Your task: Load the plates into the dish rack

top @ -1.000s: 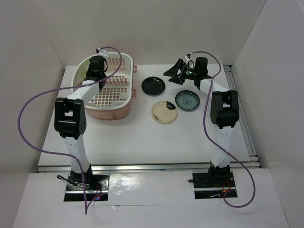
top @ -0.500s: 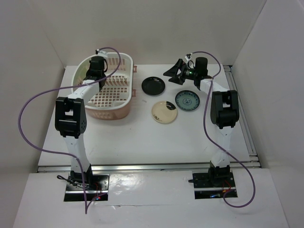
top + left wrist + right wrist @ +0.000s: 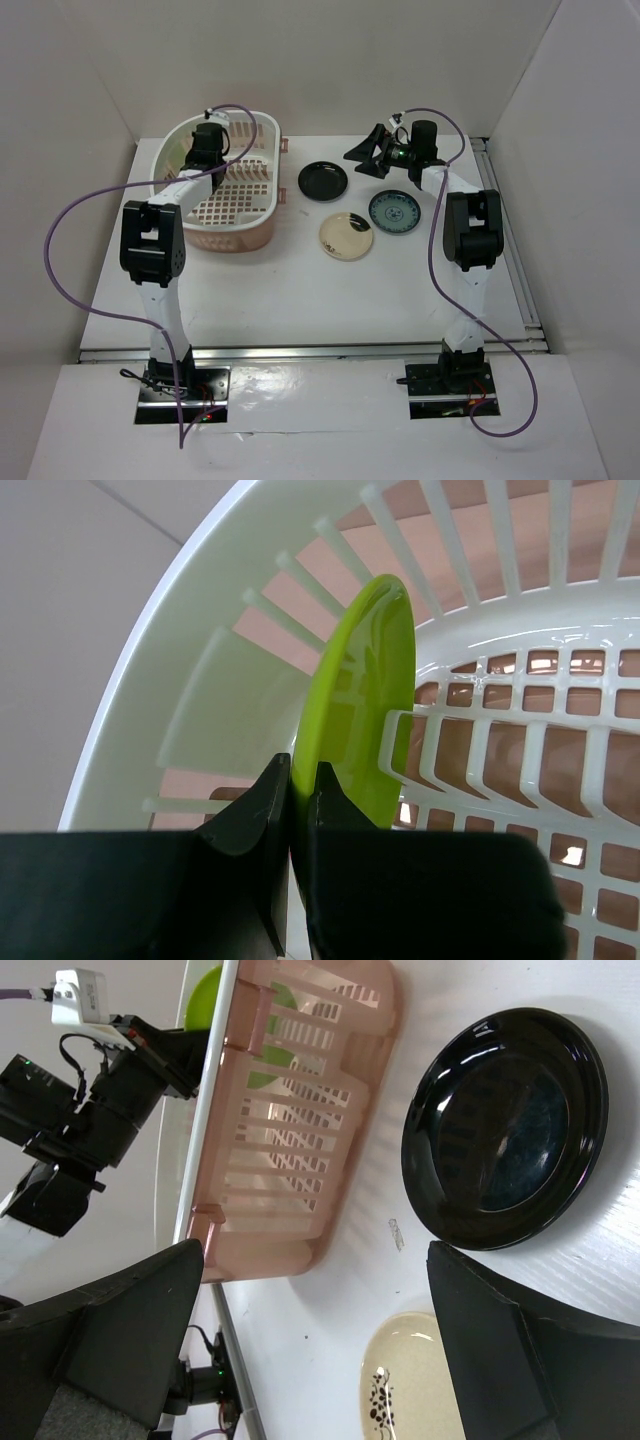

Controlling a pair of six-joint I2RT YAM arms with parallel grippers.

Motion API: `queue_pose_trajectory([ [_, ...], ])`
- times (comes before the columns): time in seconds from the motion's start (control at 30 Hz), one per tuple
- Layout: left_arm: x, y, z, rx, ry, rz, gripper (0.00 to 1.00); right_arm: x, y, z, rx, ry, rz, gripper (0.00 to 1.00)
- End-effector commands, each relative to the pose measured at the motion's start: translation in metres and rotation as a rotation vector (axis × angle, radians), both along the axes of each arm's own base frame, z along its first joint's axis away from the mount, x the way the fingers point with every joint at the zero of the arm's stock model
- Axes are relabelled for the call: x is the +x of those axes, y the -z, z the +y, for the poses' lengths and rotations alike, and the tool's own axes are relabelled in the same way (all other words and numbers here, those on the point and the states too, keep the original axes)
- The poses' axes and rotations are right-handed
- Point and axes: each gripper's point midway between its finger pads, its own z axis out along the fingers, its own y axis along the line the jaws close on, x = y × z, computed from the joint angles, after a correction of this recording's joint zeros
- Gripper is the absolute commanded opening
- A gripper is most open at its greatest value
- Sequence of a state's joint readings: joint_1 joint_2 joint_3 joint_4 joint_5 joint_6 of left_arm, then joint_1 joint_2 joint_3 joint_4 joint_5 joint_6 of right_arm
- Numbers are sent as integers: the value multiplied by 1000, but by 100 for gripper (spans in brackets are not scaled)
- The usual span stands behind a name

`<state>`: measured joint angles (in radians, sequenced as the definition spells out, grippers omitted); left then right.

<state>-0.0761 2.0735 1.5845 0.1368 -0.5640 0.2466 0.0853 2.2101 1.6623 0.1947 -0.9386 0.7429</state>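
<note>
Slotted walls of the dish rack [image 3: 480, 540] crowd the left claw [image 3: 297, 780]; the table [image 3: 300, 290] lies open nearside of the cream plate [image 3: 346, 237].

Layout: rack far left, three plates on the table to its right.
The dish rack [image 3: 272, 150] sits on the far-left part of the table [image 3: 300, 290]. My left claw [image 3: 300, 780] is inside the rack's rounded left end, with the held plate [image 3: 360, 700] on edge between its fingers, close to the curved wall. The far plate [image 3: 323, 181] lies flat just right of the rack. The near plate [image 3: 346, 236] is in front-right of it, and the right plate [image 3: 394, 212] is further right. My right claw [image 3: 362, 155] hangs behind, between the far plate and the right plate.
</note>
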Motion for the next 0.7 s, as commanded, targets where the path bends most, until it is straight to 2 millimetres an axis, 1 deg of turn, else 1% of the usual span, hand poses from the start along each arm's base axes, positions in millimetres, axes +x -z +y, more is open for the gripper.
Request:
queue_pose_trajectory([
  [0.0, 10, -22, 6, -15, -31, -84, 0, 3, -18, 0, 5, -5, -73, 100],
  [0.1, 10, -22, 6, -15, -31, -84, 0, 3, -18, 0, 5, -5, -73, 100],
  [0.17, 9, -20, 6, -22, -34, -79, 4, 3, -18, 0, 5, -5, -73, 100],
  [0.2, 7, -16, 7, -18, -43, -70, 8, 3, -18, 0, 5, -5, -73, 100],
  [0.23, 7, -16, 7, -25, -46, -74, 18, 3, -18, 0, 5, -5, -73, 100],
  [0.3, 5, -16, 10, -19, -61, -75, 31, 3, -19, 0, 6, -5, -82, 100],
  [0.33, 5, -18, 10, -23, -72, -89, 33, 3, -19, 0, 6, -5, -82, 100],
  [0.4, 5, -18, 10, -23, -73, -89, 34, 2, -15, 0, 5, -5, -73, 100],
  [0.43, 5, -18, 16, -23, -82, -89, 34, 1, -20, 0, 6, -5, -82, 100],
  [0.5, 5, -18, 16, -31, -85, -94, 37, 2, -22, 0, 11, -3, -84, 100],
  [0.53, 4, -18, 21, -30, -94, -94, 37, 0, -22, 1, 14, -12, -83, 100],
  [0.57, 4, -18, 21, -30, -94, -94, 37, 0, -22, 1, 14, -12, -83, 100],
  [0.6, 4, -23, 21, -31, -94, -103, 37, 0, -22, 1, 14, -12, -83, 100],
  [0.67, 3, -24, 22, -34, -107, -108, 37, 1, -24, 1, 19, -10, -85, 100],
])
